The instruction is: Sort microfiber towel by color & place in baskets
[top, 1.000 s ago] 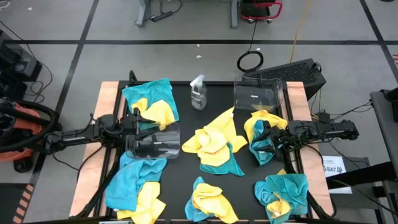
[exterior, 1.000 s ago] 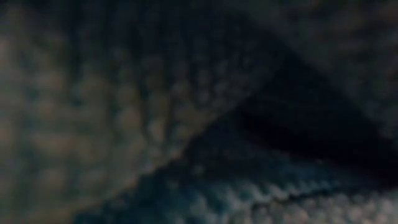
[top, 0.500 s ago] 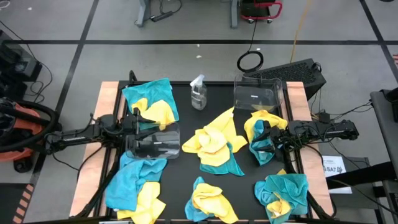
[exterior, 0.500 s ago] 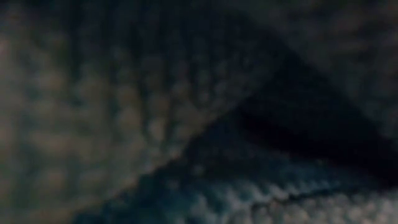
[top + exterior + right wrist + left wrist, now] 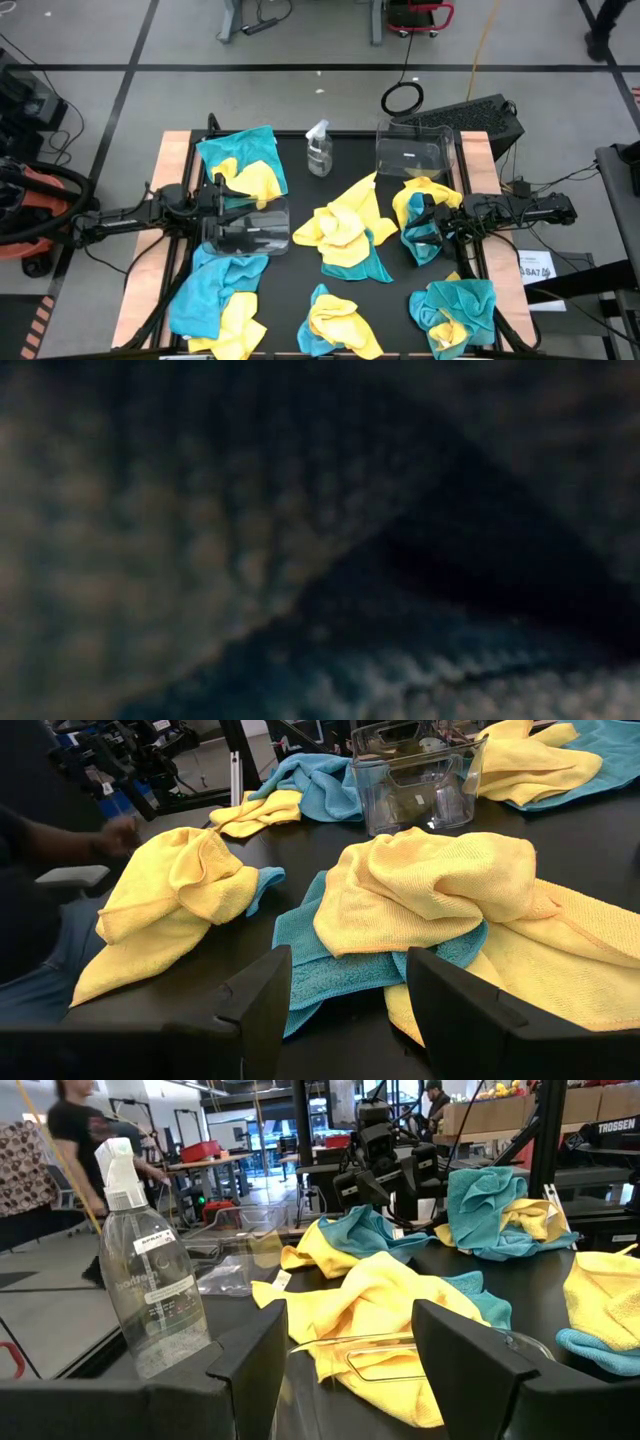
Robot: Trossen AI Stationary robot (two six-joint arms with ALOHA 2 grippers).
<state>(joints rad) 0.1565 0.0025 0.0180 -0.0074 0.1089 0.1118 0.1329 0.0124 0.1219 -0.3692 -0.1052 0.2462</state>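
Yellow and teal microfiber towels lie in heaps on the black table: far left (image 5: 240, 160), near left (image 5: 215, 300), centre (image 5: 345, 225), near centre (image 5: 335, 325), near right (image 5: 455, 310) and right (image 5: 420, 215). One clear basket (image 5: 412, 152) stands at the far right, another (image 5: 245, 228) at the left. My left gripper (image 5: 218, 200) hovers open at the left basket's edge, whose rim (image 5: 390, 1348) shows between its fingers. My right gripper (image 5: 435, 215) hovers open by the right heap, facing the centre heap (image 5: 430, 890). Nothing sits between either pair of fingers.
A clear spray bottle (image 5: 318, 150) stands upright at the far middle, left of the far basket. Cloth pressed against the lens blocks the low view. A person's arm (image 5: 60, 840) shows beyond the table's near edge. Bare black tabletop lies between the heaps.
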